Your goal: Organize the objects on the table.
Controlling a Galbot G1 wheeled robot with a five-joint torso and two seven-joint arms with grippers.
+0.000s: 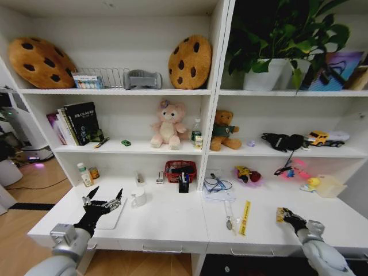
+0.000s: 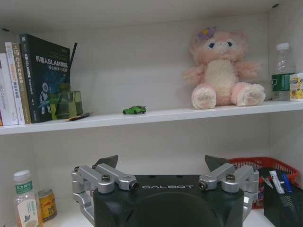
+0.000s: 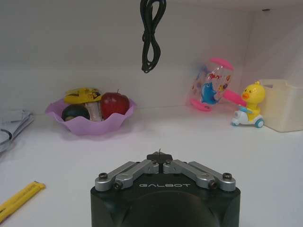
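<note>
Head view, left gripper (image 1: 104, 197) jaws apart below shelved green toy car (image 1: 125, 142), right gripper (image 1: 283, 214) jaws together

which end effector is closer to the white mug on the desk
Left. The left end effector hovers open over the desktop just to the left of the white mug. The right end effector, shut, sits far across the table on the mug's right side.

You saw the tiny green toy car (image 1: 126, 142) upright on the shelf, at ten o'clock from the pens (image 1: 183, 181) on the white surface (image 1: 172, 221).
</note>
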